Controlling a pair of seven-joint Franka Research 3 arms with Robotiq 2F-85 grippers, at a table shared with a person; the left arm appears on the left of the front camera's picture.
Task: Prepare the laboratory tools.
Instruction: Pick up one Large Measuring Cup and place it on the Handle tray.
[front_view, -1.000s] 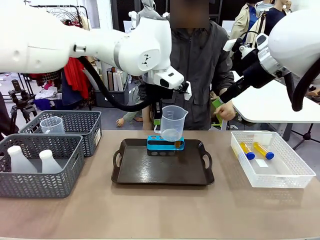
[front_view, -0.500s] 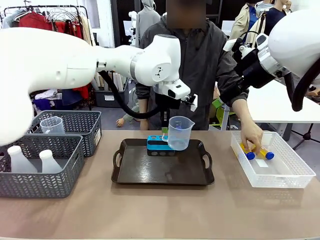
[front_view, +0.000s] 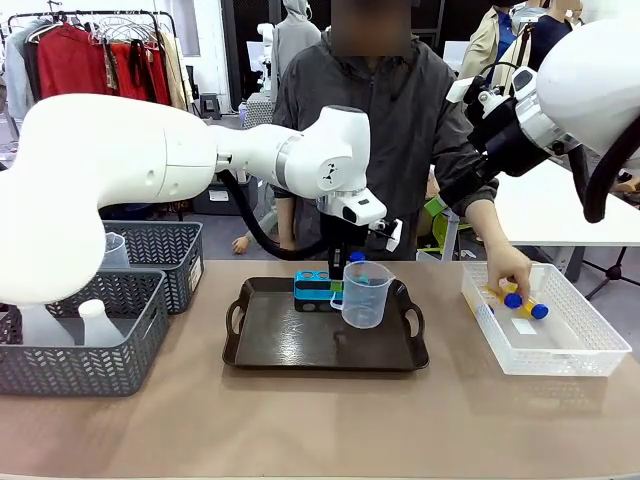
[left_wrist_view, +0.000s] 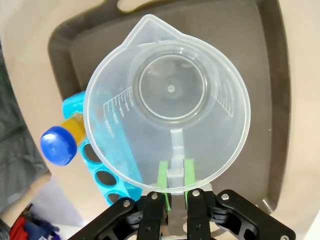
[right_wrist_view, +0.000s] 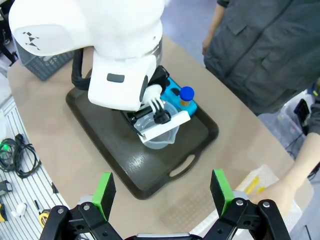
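Note:
My left gripper (left_wrist_view: 174, 172) is shut on the handle of the clear measuring beaker (front_view: 364, 295), which hangs upright and empty low over the black tray (front_view: 290, 345); I cannot tell whether it touches the tray. Just behind it on the tray stands the blue tube rack (front_view: 312, 290), with one blue-capped yellow tube (left_wrist_view: 59, 144) in it. A person's hand (front_view: 508, 272) reaches into the white basket (front_view: 570, 350) onto the yellow tubes (front_view: 528, 306). Two white flasks (front_view: 95, 322) stand in the near grey basket. My right gripper (right_wrist_view: 162, 192) hovers open high above the table.
Two grey mesh baskets (front_view: 150, 300) stand at the left; the far one holds another clear beaker (front_view: 112, 250). The person stands at the far side of the table behind the tray. Bare tabletop (front_view: 320, 420) lies along the near edge.
My left arm has carried the beaker down and to the right, from above the rack to low over the tray. The person's hand has come down into the white basket onto the tubes.

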